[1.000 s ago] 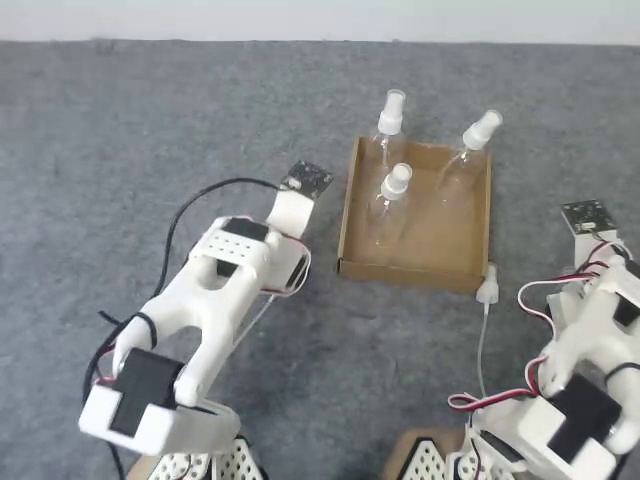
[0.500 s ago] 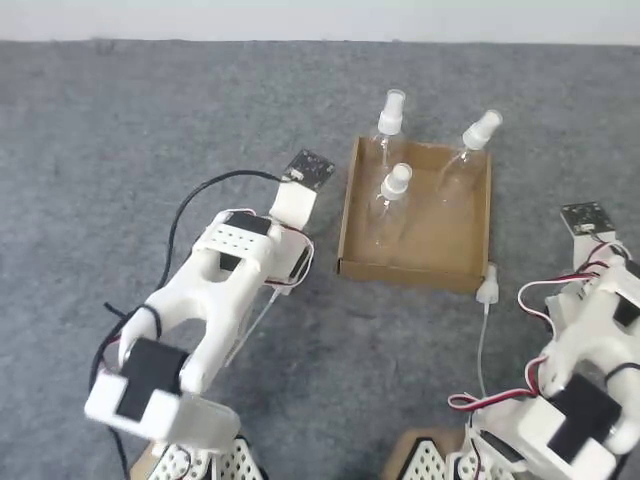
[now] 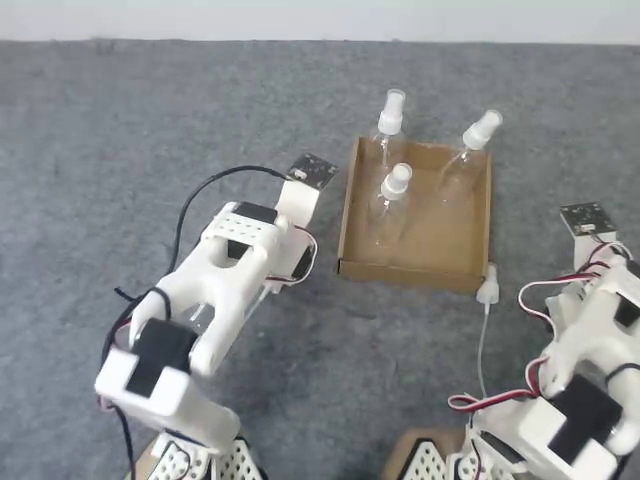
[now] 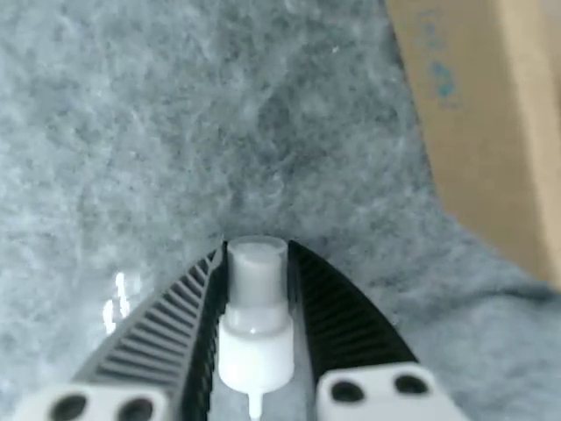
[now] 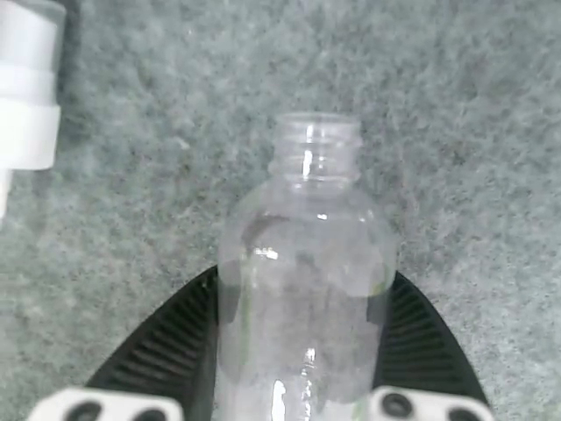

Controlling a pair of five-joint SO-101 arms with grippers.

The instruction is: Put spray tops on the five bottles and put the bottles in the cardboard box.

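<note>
loose spray top (image 3: 488,290) on tabletop (image 3: 150,120), just off box (image 3: 410,270) front corner. box holds 3 capped bottles (image 3: 390,210). L end effector (image 4: 256,254) pinching 2nd spray top (image 4: 254,324) near box; R end effector (image 5: 305,276) pinching uncapped bottle (image 5: 307,219).

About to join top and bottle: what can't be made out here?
- High view: how the left gripper holds its spray top is hidden under that arm's wrist.
- Right wrist view: the base of the uncapped bottle in the right gripper is cut off by the edge.
- Same view: the loose spray top is cut by the edge.
- High view: whether tops sit tight on the boxed bottles, too small.
</note>
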